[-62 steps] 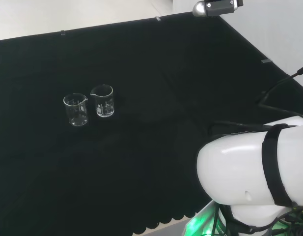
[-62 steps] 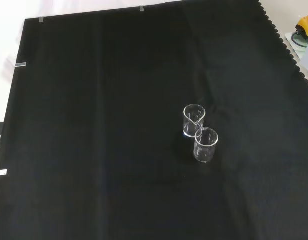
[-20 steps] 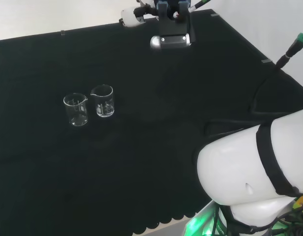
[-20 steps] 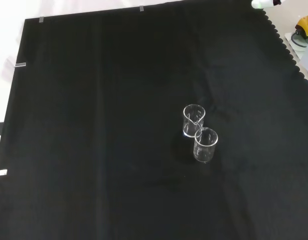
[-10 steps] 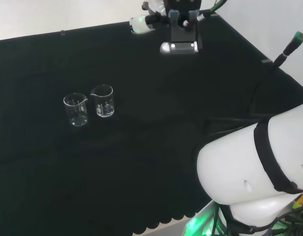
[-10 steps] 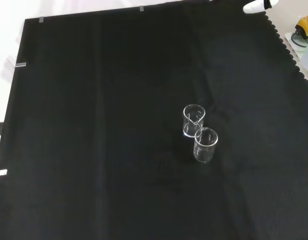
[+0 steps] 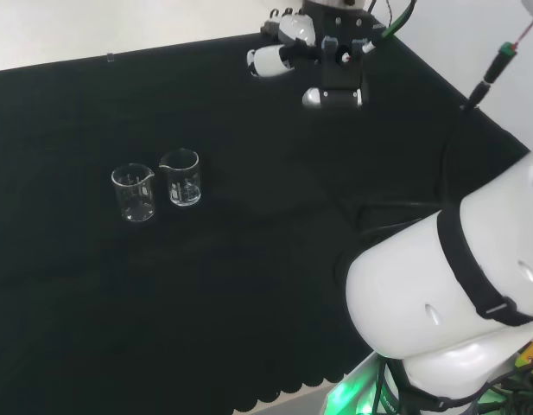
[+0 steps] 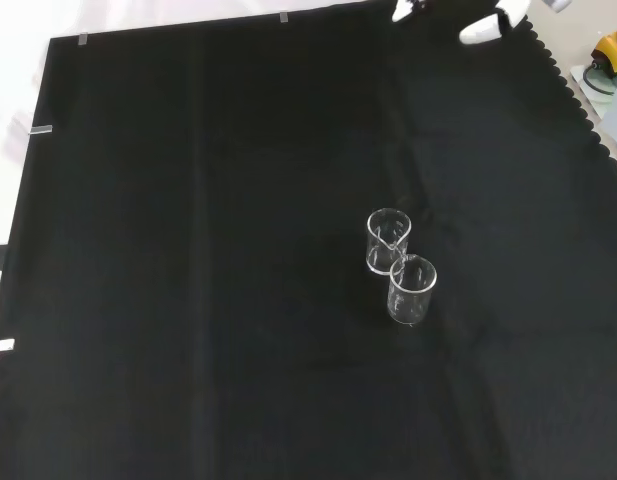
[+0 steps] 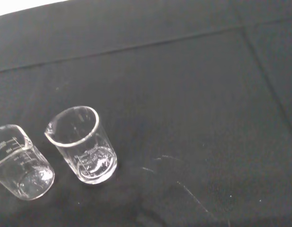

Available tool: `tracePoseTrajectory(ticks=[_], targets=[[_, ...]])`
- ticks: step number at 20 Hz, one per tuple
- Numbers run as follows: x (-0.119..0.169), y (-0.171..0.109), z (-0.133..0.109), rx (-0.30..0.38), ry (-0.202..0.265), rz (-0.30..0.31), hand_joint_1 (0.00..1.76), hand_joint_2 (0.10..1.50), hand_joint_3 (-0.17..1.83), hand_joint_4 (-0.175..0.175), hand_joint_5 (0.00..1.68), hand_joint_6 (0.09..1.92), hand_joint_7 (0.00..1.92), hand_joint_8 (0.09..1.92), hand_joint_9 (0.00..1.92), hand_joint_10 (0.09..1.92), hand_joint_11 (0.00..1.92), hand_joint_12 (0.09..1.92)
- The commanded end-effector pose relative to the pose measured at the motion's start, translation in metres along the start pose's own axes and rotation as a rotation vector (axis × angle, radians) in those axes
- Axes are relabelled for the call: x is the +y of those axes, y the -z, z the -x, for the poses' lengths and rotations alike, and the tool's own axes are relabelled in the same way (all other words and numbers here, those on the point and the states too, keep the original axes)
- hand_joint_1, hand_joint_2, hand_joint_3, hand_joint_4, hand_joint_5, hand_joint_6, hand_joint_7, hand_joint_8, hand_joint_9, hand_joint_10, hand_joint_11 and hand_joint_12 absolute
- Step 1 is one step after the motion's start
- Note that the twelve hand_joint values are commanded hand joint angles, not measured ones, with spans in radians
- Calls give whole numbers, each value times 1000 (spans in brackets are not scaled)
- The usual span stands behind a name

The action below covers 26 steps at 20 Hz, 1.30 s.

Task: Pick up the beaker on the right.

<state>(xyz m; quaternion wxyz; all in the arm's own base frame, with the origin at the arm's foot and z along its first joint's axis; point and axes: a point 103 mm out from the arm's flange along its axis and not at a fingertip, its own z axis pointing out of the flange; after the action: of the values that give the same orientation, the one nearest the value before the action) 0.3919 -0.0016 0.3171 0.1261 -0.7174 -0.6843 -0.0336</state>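
Two small clear glass beakers stand upright close together on the black cloth. In the head view they are side by side at the left, the left beaker [image 7: 133, 194] and the right beaker [image 7: 181, 178]. In the front view the right one is the upper beaker [image 8: 388, 241], with the other beaker [image 8: 412, 291] just below it. In the wrist view, one [image 9: 84, 144] beside the other [image 9: 20, 164], the left beaker looks empty and the right one holds a little clear liquid. The hand [image 7: 268, 60] hangs high over the cloth's far right part, well away from the beakers. Its white fingers [image 8: 481, 30] are spread and hold nothing.
The arm's big white link [image 7: 439, 303] fills the head view's lower right, with black cables [image 7: 473, 95] above it. The cloth's scalloped edge [image 8: 588, 120] runs down the front view's right side, with a yellow and red object [image 8: 610, 48] beyond it.
The hand has come into view at the top and moved right and down in the head view, leftward along the top edge in the front view. The beakers have not moved.
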Motion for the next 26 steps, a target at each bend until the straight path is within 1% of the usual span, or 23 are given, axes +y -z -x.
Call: tracePoseTrajectory(ticks=[1, 3, 7, 13, 16, 17, 18, 22, 26], targets=[[42, -36, 27, 60, 36, -8, 308, 901, 818, -22, 226, 87, 155, 486, 188, 610, 0, 936], [48, -45, 28, 74, 44, -17, 320, 888, 823, -22, 227, 87, 156, 488, 191, 610, 0, 937], [59, -63, 27, 76, 60, -35, 357, 854, 833, -22, 229, 87, 160, 492, 199, 611, 0, 941], [72, -81, 26, 88, 85, -55, 395, 816, 843, -23, 230, 87, 168, 498, 206, 612, 0, 946], [81, -94, 25, 107, 100, -75, 419, 797, 848, -23, 231, 87, 171, 500, 210, 613, 0, 947], [84, -99, 24, 128, 102, -85, 425, 791, 850, -23, 233, 87, 172, 501, 211, 613, 0, 948], [87, -103, 23, 143, 108, -88, 429, 787, 851, -23, 234, 87, 172, 502, 213, 613, 0, 948], [95, -114, 20, 156, 150, -94, 460, 762, 856, -23, 242, 87, 177, 505, 224, 616, 0, 953], [102, -125, 17, 165, 171, -113, 509, 729, 864, -24, 249, 87, 184, 510, 229, 615, 0, 961]])
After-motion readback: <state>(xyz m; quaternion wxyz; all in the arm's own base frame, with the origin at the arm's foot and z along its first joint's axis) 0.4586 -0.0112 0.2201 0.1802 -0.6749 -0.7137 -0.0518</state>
